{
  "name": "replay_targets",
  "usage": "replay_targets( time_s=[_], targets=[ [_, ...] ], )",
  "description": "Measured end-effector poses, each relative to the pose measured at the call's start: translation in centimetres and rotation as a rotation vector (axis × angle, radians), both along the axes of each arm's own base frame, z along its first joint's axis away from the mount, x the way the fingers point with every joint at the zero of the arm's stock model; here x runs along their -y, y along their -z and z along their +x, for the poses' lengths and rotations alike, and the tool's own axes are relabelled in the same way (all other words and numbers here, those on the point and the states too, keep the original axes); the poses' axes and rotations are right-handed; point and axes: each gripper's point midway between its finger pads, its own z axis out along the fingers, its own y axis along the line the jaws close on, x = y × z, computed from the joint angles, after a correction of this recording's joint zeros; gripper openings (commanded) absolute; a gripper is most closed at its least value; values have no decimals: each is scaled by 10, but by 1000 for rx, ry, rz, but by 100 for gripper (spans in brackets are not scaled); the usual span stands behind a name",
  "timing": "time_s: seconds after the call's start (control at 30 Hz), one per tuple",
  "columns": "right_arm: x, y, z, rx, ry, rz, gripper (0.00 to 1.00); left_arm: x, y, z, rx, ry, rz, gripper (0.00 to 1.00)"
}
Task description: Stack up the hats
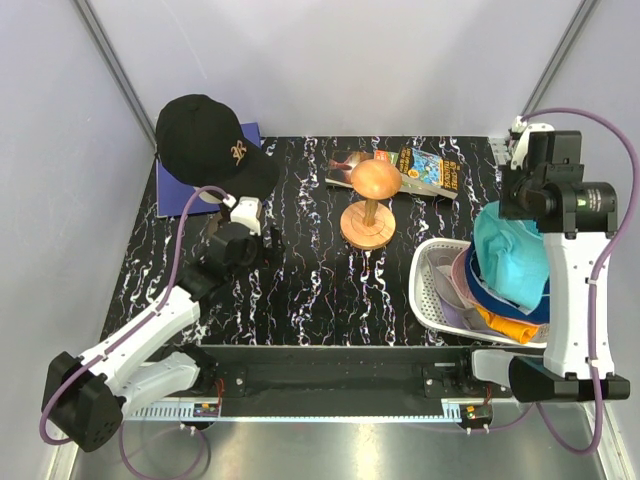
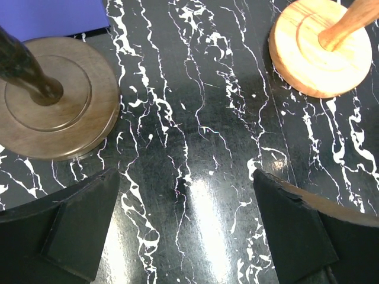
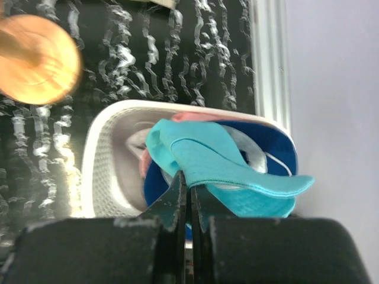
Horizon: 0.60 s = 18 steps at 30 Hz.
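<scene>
Near the counter's right edge, your right jaws pinch shut on the teal hat (image 3: 228, 171), holding it over the basket (image 1: 425, 290) of other hats (image 1: 497, 322), presumably for stacking. Your left jaws gape wide, empty, near the black cap (image 1: 205, 135) on its stand (image 2: 53, 100) at the far left corner.

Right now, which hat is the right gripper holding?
The teal hat, pinched in the right gripper. The other coloured hats lie in the white basket; the black cap sits far left.

open tabletop (image 1: 310, 270) lane between dark stand base (image 2: 65, 112) and light wooden stand (image 1: 375, 180); book (image 1: 430, 172) behind it, basket (image 1: 425, 285) fills near-right, black cap (image 1: 205, 135) overhangs back-left.
</scene>
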Motion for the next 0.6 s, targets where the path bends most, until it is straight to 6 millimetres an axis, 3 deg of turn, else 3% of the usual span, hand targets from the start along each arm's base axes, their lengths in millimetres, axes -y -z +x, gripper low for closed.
replay_targets(
  time_s=[0.07,0.13,0.3,0.4,0.5,0.6],
  targets=[
    [-8,-11,3,15,-16,41,0,1,-1,0,1,9,1,99],
    [-15,-35,11,69,-33,81,0,2,-3,0,4,12,-2,99],
    [-37,-117,30,322,-97,191,0,3,-3,-1,-2,18,-2,99],
    [-54,-155,38,475,-146,285,0,1,0,-4,-16,17,7,99],
    [-76,-173,58,597,-202,430,0,-1,-1,-6,-17,17,7,99],
    [-104,-171,90,673,-247,644,0,-2,-5,-8,-8,16,3,99]
  ],
)
